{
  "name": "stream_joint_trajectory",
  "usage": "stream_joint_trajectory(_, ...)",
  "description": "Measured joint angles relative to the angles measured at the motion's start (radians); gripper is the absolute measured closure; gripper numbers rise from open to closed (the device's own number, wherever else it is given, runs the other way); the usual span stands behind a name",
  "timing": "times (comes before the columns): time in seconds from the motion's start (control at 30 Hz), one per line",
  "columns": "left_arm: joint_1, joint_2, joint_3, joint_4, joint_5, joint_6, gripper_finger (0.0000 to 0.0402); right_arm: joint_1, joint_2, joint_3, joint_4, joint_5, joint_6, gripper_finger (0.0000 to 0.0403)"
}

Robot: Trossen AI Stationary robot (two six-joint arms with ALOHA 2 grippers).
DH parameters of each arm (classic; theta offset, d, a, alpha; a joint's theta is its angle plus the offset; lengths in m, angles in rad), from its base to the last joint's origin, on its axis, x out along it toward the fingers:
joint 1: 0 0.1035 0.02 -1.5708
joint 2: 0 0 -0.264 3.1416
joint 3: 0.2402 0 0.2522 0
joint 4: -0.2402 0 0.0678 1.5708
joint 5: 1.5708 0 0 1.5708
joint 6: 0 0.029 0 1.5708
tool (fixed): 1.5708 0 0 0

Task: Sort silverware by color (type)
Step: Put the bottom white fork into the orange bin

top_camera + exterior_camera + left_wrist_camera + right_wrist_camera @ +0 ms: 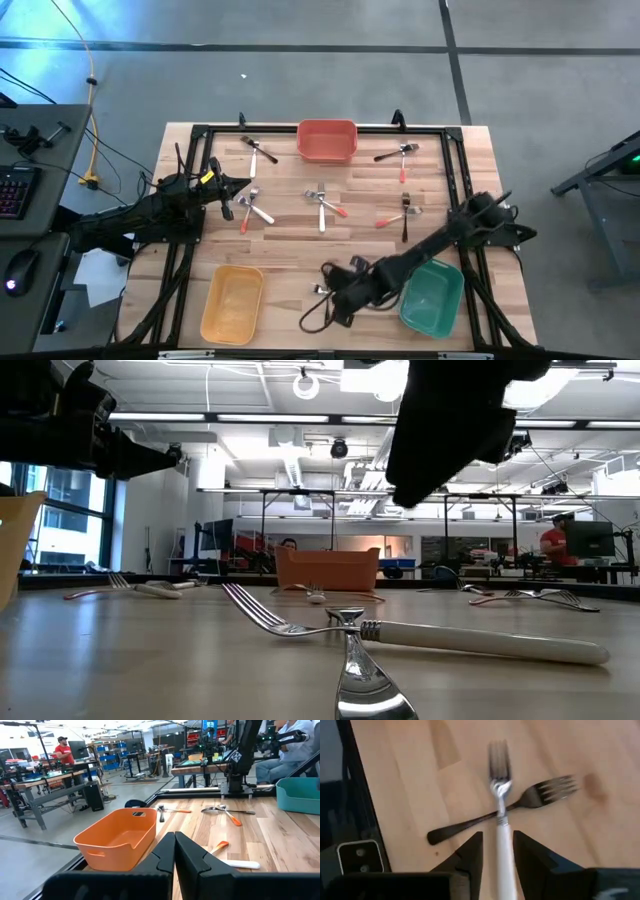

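Note:
The silverware lies in crossed pairs across the wooden table (290,250). Near the front edge, a white-handled fork (501,805) lies across a black-handled fork (530,800). The low view shows the same white fork (480,641) up close. My right gripper (498,855) hangs open above this pair, slanting down. Its fingers stand to either side of the white handle, clear of it. In the high view the right gripper (328,290) is between the yellow and green bins. My left gripper (175,851) is shut and level at the table's left edge, holding nothing.
A red bin (327,141) stands at the far middle, a yellow bin (232,303) at the near left and a green bin (433,297) at the near right. More fork pairs (322,205) lie mid-table. A black frame (190,180) rims the table.

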Motion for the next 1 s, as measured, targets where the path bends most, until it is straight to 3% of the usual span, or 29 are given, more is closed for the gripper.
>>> stream_joint_trajectory(0.23,0.000,0.000,0.000,0.000,0.000,0.000,0.0401,-0.008,0.154,0.163,-0.158,-0.056,0.016,0.0258)
stream_joint_trajectory(0.4,0.000,0.000,-0.001,0.000,0.000,0.000,0.0401,-0.029,0.221,0.194,-0.172,-0.103,0.018,0.0254)
stream_joint_trajectory(0.53,0.000,0.000,-0.001,0.000,0.000,0.000,0.0401,-0.044,0.237,0.195,-0.199,-0.134,0.038,0.0277)
stream_joint_trajectory(0.8,0.000,0.000,-0.001,0.000,0.000,0.000,0.0401,-0.058,0.243,0.199,-0.215,-0.143,0.035,0.0384)
stream_joint_trajectory(1.0,0.000,0.000,-0.001,0.000,0.000,0.000,0.0401,-0.062,0.240,0.197,-0.215,-0.146,0.040,0.0377)
